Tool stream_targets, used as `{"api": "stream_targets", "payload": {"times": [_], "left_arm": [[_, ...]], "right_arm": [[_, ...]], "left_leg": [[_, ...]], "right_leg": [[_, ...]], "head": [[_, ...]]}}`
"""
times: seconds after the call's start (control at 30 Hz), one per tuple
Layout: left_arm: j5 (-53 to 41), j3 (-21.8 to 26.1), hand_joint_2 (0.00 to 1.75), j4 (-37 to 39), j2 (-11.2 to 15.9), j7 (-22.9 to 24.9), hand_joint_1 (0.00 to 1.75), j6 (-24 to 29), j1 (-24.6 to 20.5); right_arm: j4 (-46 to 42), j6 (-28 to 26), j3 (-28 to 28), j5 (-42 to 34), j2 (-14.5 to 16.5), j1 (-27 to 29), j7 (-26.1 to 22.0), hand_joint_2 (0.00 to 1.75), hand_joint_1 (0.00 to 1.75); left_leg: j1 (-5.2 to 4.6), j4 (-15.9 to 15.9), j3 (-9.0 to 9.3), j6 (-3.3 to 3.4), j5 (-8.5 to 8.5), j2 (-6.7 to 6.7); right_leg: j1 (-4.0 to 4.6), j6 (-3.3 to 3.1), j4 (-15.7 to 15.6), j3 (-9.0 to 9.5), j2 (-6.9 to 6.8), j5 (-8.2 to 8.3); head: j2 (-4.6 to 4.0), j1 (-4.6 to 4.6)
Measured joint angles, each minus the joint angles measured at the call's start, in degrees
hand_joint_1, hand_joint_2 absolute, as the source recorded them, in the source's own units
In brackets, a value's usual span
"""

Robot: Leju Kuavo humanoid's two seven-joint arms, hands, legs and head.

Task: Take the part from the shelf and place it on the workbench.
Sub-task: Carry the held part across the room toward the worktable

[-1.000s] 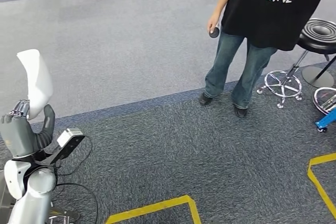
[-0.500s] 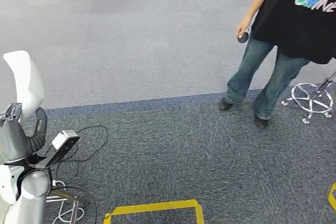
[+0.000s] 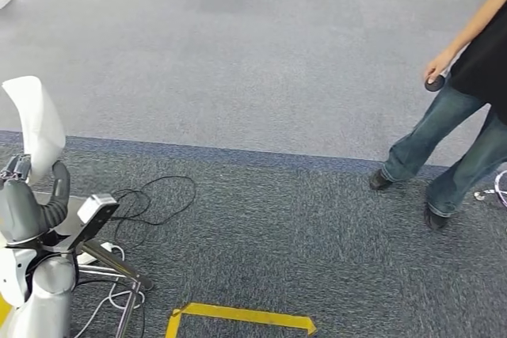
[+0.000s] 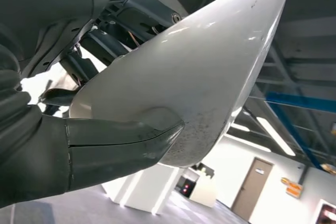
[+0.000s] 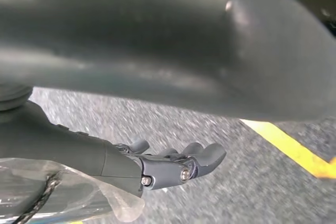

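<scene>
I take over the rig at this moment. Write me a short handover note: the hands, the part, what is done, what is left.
Left hand: raised, grips the white part, thumb pressed on its shell.
Right hand: hangs over the carpet, fingers apart, holds nothing.
Done: part is off the shelf and in hand.
Left: find the workbench and set the part on it.
Note: a person stands to the right; cables lie on the floor near the robot.

Person (image 3: 463, 116) cut off at right edge

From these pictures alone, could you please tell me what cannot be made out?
- White part: its lower end, head view, hidden by the left hand.
- Person: cut off by the head view's right edge.
- Right hand: fingers extended, holding nothing; floor beneath blurred.
</scene>
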Motion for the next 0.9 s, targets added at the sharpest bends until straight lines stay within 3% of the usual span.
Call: {"api": "stream_targets", "payload": {"times": [0.07,0.13,0.2,0.27,0.33,0.37,0.4,0.47,0.53,0.6,0.63,0.7,0.77,0.8,0.83,0.87,0.9], "left_arm": [[-0.01,0.01,1.75,0.0,0.01,0.12,1.75,0.0,0.01],[-0.05,0.03,1.75,-0.01,0.13,0.29,1.75,0.01,0.12],[-0.13,0.03,1.75,-0.02,0.24,0.51,1.75,0.01,0.01],[-0.24,0.02,1.75,0.0,0.23,0.67,1.75,-0.01,-0.08],[-0.37,0.02,1.75,0.05,0.24,0.75,1.75,-0.02,0.04],[-0.46,0.02,1.75,0.08,0.27,0.81,1.75,-0.02,0.07],[-0.54,0.03,1.75,0.1,0.31,0.87,1.75,-0.02,0.06],[-0.74,0.01,1.75,0.11,0.39,1.03,1.75,-0.02,-0.1],[-1.04,-0.07,1.75,0.11,0.44,1.25,1.75,-0.02,-0.4],[-1.37,-0.11,1.75,0.12,0.53,1.58,1.75,-0.02,-0.5],[-1.49,-0.1,1.75,0.12,0.6,1.72,1.75,-0.02,-0.43],[-1.63,-0.11,1.75,0.13,0.67,1.84,1.75,0.0,-0.55],[-1.75,-0.14,1.75,0.17,0.54,1.91,1.75,0.01,-0.7],[-1.84,-0.15,1.75,0.23,0.48,1.98,1.75,-0.01,-0.68],[-1.95,-0.15,1.75,0.31,0.46,2.11,1.75,-0.02,-0.61],[-2.08,-0.15,1.75,0.39,0.46,2.26,1.75,-0.02,-0.56],[-2.19,-0.15,1.75,0.45,0.47,2.43,1.75,-0.02,-0.53]], "right_arm": [[0.0,-0.02,0.01,0.01,0.01,-0.02,0.07,0.0,0.0],[0.0,-0.11,0.0,0.05,0.02,-0.05,0.13,0.0,0.0],[0.01,-0.17,-0.01,0.17,0.03,-0.05,0.14,0.0,0.0],[0.02,-0.14,-0.01,0.26,0.03,0.05,0.17,0.0,0.0],[0.02,-0.12,-0.01,0.29,0.03,0.15,0.28,0.0,0.0],[0.02,-0.12,-0.01,0.33,0.03,0.14,0.4,0.0,0.0],[0.02,-0.11,-0.01,0.41,0.03,0.11,0.52,0.0,0.0],[0.01,-0.04,-0.01,0.63,0.07,0.05,0.7,0.0,0.0],[0.0,0.13,-0.01,0.79,0.16,0.02,0.8,0.0,0.0],[0.0,0.34,-0.01,0.89,0.27,-0.1,0.91,0.0,0.0],[0.0,0.38,-0.01,0.92,0.31,-0.19,0.93,0.0,0.0],[0.0,0.34,-0.01,0.95,0.34,-0.36,0.93,0.0,0.0],[0.0,0.36,0.0,0.93,0.34,-0.26,0.95,0.0,0.0],[0.0,0.41,0.01,0.92,0.34,-0.12,0.98,0.0,0.0],[0.0,0.48,0.01,0.91,0.34,0.02,1.01,0.0,0.0],[0.0,0.54,0.01,0.91,0.34,0.11,1.03,0.0,0.0],[0.0,0.57,0.01,0.91,0.34,0.14,1.03,0.0,0.0]], "left_leg": [[0.09,0.21,-0.5,-0.66,0.12,-1.17],[0.13,0.36,-0.75,-1.16,0.01,-1.4],[0.04,3.53,-2.13,-1.67,-1.9,1.1],[0.12,10.67,-5.43,-2.16,-5.15,4.01],[0.25,15.61,-7.95,-2.31,-6.33,4.82],[0.26,15.11,-7.78,-2.21,-5.35,4.95],[0.2,12.52,-6.54,-1.97,-3.52,5.26],[-0.37,5.05,-2.76,-1.1,-0.14,7.47],[-1.11,0.74,-0.71,-0.27,0.54,9.44],[-1.35,-0.02,-0.62,0.19,0.23,8.8],[-1.18,-0.37,-0.47,0.36,0.39,8.14],[-0.63,-1.13,0.01,0.8,0.75,6.78],[-0.3,-1.36,0.2,1.1,0.86,5.39],[-0.26,-1.33,0.19,1.17,0.84,4.62],[-0.25,-1.29,0.2,1.2,0.81,3.82],[-0.22,-1.21,0.2,1.18,0.78,2.98],[-0.14,-1.07,0.21,1.08,0.72,2.13]], "right_leg": [[0.07,-0.45,-1.21,0.82,0.44,-0.22],[0.03,-1.09,-1.34,0.96,-0.74,-0.09],[-0.08,-1.77,-1.69,1.36,-2.03,-0.08],[0.14,-2.23,-1.77,1.66,-3.44,-0.31],[0.28,-2.41,-1.76,1.86,-4.89,-0.58],[0.33,-2.42,-1.76,2.03,-5.59,-0.73],[0.42,-2.41,-1.76,2.28,-6.26,-0.92],[0.71,-2.27,-1.79,2.89,-7.58,-1.37],[1.02,-1.96,-1.84,3.2,-8.94,-1.74],[1.2,-1.55,-2.07,3.51,-10.42,-1.94],[1.18,-1.3,-2.04,3.62,-10.35,-2.16],[1.07,-0.84,0.36,2.59,-7.45,-3.68],[0.85,-0.56,7.1,-1.08,-4.04,-6.62],[0.79,-0.42,10.79,-3.25,-3.54,-7.84],[0.71,-0.29,13.3,-4.96,-3.41,-8.27],[0.64,-0.17,13.86,-5.78,-3.4,-7.58],[0.53,-0.08,12.01,-5.37,-3.27,-5.71]], "head": [[0.0,-0.03],[0.0,-0.09],[0.0,-0.36],[0.0,-0.59],[0.0,-0.6],[0.0,-0.61],[0.0,-0.62],[0.0,-0.6],[0.0,-0.59],[0.0,-0.63],[0.0,-0.58],[0.0,-0.45],[0.0,-0.2],[0.0,-0.1],[0.0,-0.08],[0.0,-0.08],[0.0,-0.08]]}}
